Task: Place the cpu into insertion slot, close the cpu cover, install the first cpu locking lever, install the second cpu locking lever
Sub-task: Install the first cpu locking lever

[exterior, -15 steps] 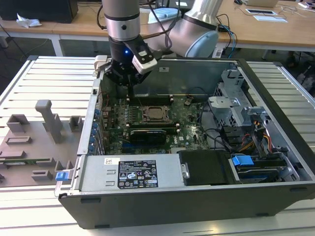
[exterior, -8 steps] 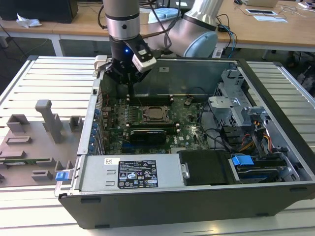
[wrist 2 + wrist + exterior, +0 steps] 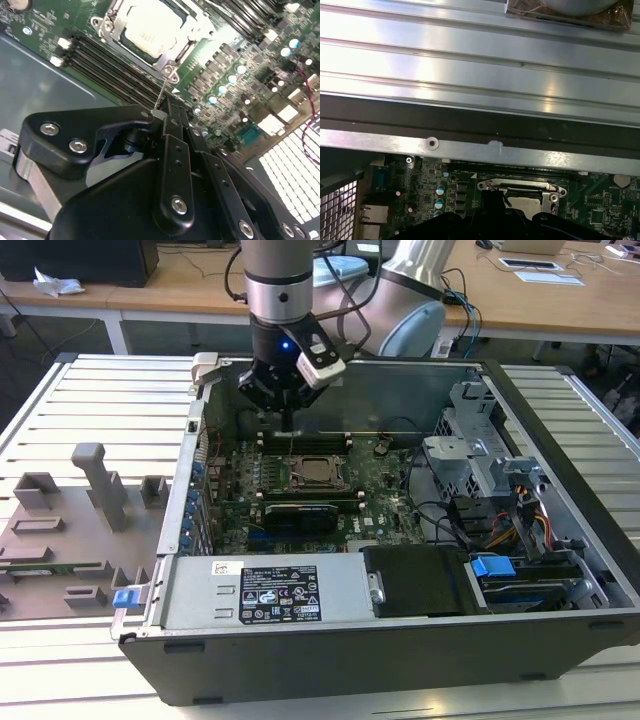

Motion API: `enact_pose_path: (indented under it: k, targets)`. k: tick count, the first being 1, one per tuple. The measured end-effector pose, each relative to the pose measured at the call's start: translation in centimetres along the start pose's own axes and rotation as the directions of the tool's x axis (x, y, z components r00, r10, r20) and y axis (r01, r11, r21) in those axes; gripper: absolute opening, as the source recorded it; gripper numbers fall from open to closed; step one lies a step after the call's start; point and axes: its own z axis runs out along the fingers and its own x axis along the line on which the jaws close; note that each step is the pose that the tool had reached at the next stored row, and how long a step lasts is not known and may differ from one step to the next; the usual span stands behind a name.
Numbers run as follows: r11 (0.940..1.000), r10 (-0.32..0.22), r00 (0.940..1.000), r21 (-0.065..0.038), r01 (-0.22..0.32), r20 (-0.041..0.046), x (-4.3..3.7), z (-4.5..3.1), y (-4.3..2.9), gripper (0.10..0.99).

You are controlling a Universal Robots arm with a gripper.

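upper centre of the exterior view, the gripper [image 3: 287, 423] hangs over the motherboard [image 3: 385, 492], pinched narrow on a thin locking lever [image 3: 164, 92]. the cpu [image 3: 318, 472] lies at frame centre, just below, under the cpu cover [image 3: 172, 56].

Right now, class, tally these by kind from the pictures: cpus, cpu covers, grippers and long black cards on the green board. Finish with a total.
cpu: 1
cpu cover: 1
gripper: 1
long black card: 1
Total: 4
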Motion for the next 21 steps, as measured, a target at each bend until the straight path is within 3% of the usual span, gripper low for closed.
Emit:
enact_pose_path:
  k: [5, 8, 9, 10, 16, 21]
  targets:
    - [0.9983, 0.058, 0.9983, 0.000, -0.058, 0.0004, -0.02, 0.19, -0.01, 0.106]
    - [0.9968, 0.075, 0.9972, -0.026, -0.075, 0.0015, -0.01, 0.27, -0.12, 0.106]
    - [0.9962, 0.077, 0.9970, -0.040, -0.077, 0.0018, 0.01, 0.37, -0.32, 0.106]
    - [0.9960, 0.078, 0.9969, -0.044, -0.078, 0.0020, 0.03, 0.45, -0.47, 0.106]
    - [0.9955, 0.082, 0.9966, -0.047, -0.082, 0.0016, 0.06, 1.61, -0.78, 0.106]
    - [0.9955, 0.083, 0.9966, -0.047, -0.083, -0.0009, -0.50, 2.56, -0.85, 0.106]
